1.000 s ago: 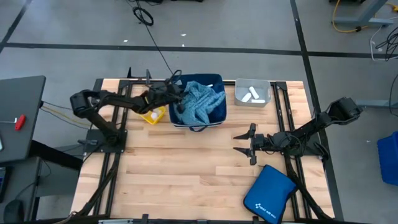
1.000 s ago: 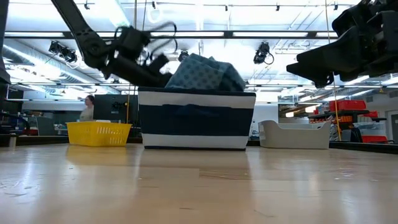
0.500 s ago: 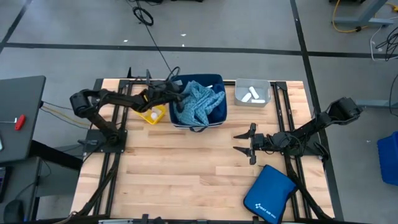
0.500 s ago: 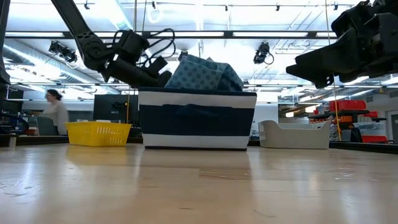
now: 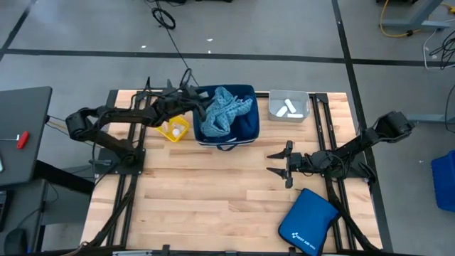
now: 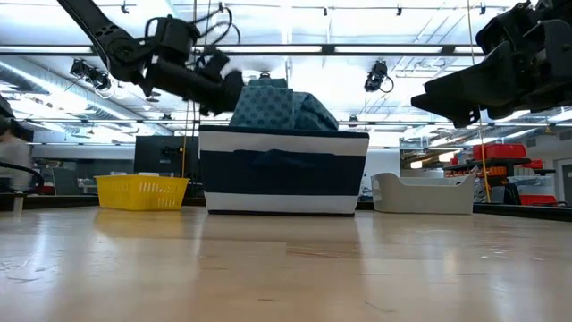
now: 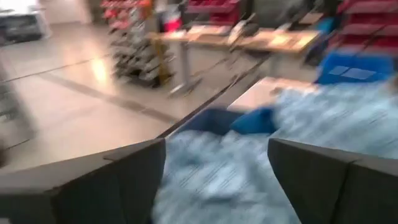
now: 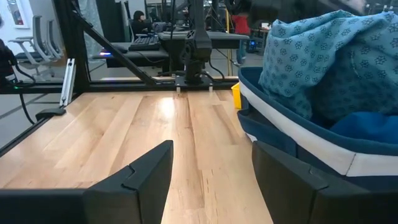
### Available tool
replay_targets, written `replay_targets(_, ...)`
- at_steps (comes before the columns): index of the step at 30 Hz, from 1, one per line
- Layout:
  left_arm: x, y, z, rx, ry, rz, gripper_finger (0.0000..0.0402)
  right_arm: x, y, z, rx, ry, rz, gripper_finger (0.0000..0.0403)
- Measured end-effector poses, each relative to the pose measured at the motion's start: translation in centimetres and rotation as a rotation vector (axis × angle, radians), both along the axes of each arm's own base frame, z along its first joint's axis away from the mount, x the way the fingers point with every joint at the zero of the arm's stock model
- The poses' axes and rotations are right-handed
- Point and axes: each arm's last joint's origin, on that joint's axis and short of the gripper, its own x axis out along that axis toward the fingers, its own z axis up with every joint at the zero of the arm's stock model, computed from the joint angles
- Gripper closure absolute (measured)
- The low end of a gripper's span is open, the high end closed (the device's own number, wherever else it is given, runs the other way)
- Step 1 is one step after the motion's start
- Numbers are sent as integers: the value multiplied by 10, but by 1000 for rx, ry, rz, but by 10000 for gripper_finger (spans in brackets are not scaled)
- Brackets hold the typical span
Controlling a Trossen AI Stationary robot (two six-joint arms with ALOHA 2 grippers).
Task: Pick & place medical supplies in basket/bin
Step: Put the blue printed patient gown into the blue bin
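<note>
Left gripper (image 5: 193,94) has risen; teal cloth (image 5: 222,114) lies crumpled in navy tub (image 5: 245,128)

We see the large navy tub (image 5: 245,124) with a white band around its wall standing at the far middle of the worktop. A teal patterned cloth (image 5: 222,112) lies crumpled inside it, heaped above the rim, with a dark blue cloth (image 8: 367,127) showing below it. Just beside the navy tub on one side stands the small yellow tub (image 5: 175,132), holding small pale items. On the opposite side, near it, the pale grey tub (image 5: 288,113) holds three white oblong packets (image 5: 288,109).
</note>
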Motion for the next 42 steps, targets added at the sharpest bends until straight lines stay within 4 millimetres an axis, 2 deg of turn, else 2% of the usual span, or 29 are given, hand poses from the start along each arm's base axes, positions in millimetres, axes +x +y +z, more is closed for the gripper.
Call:
replay_targets(2,2,-5,7,2,-60,-72,136,0,0,0,0,0,0,176)
replay_targets(4,4,-11,11,-1,-105,-148,174,0,0,0,4,0,0,176)
replay_targets(6,8,-16,12,-8,-126,-210,229,0,0,0,6,0,0,176)
replay_targets(10,14,-28,11,-15,-123,-288,371,0,0,0,6,0,-1,176)
replay_targets(12,15,-31,10,-21,-125,-302,391,0,0,0,6,0,-1,176)
replay_targets(16,20,-32,1,-78,-99,-374,397,0,0,0,6,0,-5,176)
replay_targets(19,28,-30,-14,-183,-63,-419,398,0,-1,0,5,0,-22,176)
replay_targets(23,42,-24,-34,-290,26,-404,399,0,-1,0,4,0,-34,176)
replay_targets(29,64,-7,-46,-453,185,-344,400,0,-1,0,10,-1,-35,176)
replay_targets(34,80,-2,-59,-460,278,-339,400,0,-1,0,13,-1,-36,176)
replay_targets(38,85,-3,-51,-359,233,-371,400,0,-1,0,12,3,-36,176)
replay_targets(42,81,-7,-24,-278,152,-392,400,0,-1,-2,15,18,-37,176)
